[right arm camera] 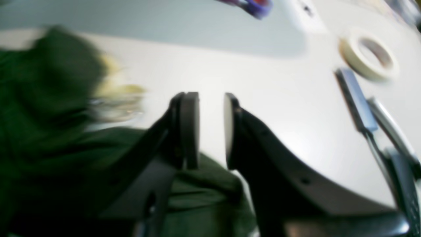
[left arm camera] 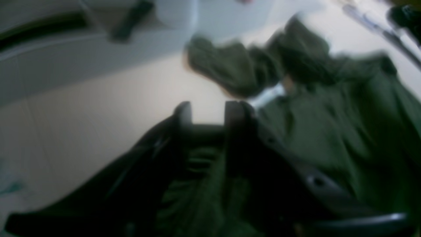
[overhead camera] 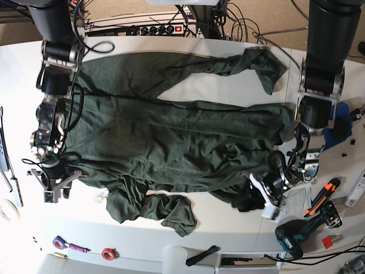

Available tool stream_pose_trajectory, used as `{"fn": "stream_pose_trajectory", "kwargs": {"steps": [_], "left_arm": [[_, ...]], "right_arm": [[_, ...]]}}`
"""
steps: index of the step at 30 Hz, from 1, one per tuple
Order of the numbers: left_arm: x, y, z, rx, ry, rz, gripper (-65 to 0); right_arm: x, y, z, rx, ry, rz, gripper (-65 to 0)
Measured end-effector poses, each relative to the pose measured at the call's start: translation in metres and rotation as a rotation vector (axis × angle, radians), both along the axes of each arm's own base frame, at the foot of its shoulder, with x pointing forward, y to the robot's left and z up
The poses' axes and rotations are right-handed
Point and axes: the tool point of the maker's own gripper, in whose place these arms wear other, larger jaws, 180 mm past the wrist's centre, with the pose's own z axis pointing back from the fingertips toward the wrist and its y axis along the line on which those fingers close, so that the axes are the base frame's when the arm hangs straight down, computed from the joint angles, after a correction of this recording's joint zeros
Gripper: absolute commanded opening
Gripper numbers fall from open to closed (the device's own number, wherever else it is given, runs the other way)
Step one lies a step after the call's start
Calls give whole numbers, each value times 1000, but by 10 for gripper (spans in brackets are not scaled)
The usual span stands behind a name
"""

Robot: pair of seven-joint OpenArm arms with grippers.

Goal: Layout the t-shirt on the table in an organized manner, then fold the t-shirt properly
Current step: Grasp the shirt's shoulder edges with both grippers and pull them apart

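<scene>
The dark green t-shirt [overhead camera: 182, 137] lies spread and wrinkled across the white table [overhead camera: 239, 91], with one sleeve at the far right and bunched folds at the near edge. My left gripper [overhead camera: 254, 200] sits at the shirt's near right corner. In the blurred left wrist view its jaws [left arm camera: 208, 113] stand apart, with bare table between the tips and the t-shirt [left arm camera: 345, 125] beside and under them. My right gripper [overhead camera: 54, 191] is at the shirt's left edge. It is open [right arm camera: 211, 128] over bare table [right arm camera: 269, 108], with the t-shirt [right arm camera: 42, 131] lying to its left and beneath it.
A tape roll [right arm camera: 368, 59] and metal bars [right arm camera: 355, 98] lie beyond the right gripper. A cordless drill [overhead camera: 296, 234], an orange-handled cutter [overhead camera: 319, 197] and papers sit at the near right. Small purple and red items [overhead camera: 68, 245] lie near the front edge. A power strip [overhead camera: 142, 25] and cables run along the back.
</scene>
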Motion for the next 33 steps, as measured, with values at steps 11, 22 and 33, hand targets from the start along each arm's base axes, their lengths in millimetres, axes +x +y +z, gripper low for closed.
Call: {"fn": "stream_pose_trajectory", "kwargs": {"steps": [11,22,33], "left_arm": [[-131,-7,-31,148,61,-199,-586],[-195,13,-79,193,227,-134,-586],[-193,34,-72,141,228,-61,-586]], "right_arm": [[-130,70,4,-87,88,234,-530],[-248,17,-44,-2,341,83,-530],[-282,21,-86,122,449,65,-650]]}}
